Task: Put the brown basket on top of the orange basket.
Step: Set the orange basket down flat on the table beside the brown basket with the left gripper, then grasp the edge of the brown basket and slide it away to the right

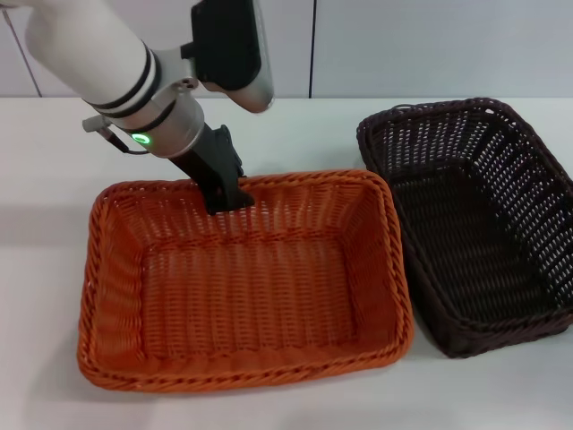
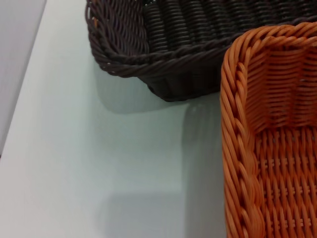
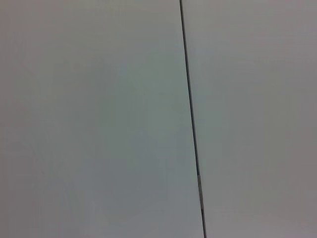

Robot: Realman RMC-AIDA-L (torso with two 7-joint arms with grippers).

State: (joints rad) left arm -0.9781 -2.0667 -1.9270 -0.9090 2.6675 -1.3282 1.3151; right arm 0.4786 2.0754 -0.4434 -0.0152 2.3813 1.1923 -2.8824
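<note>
Orange rectangular woven basket (image 1: 242, 287) sat centre-frame, left tool (image 1: 228, 195) at its far rim, grip unclear; dark brown woven basket (image 1: 474, 224) lay right, unstacked.

orange basket (image 1: 242, 287): upright, empty, centre | brown basket (image 1: 474, 224): upright, empty, just beside, right

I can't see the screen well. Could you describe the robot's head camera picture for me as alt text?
The robot's left gripper sits at the far rim of a bright orange rectangular woven basket on a white table. A very dark brown rectangular woven basket rests beside it, on the orange basket's right.
</note>
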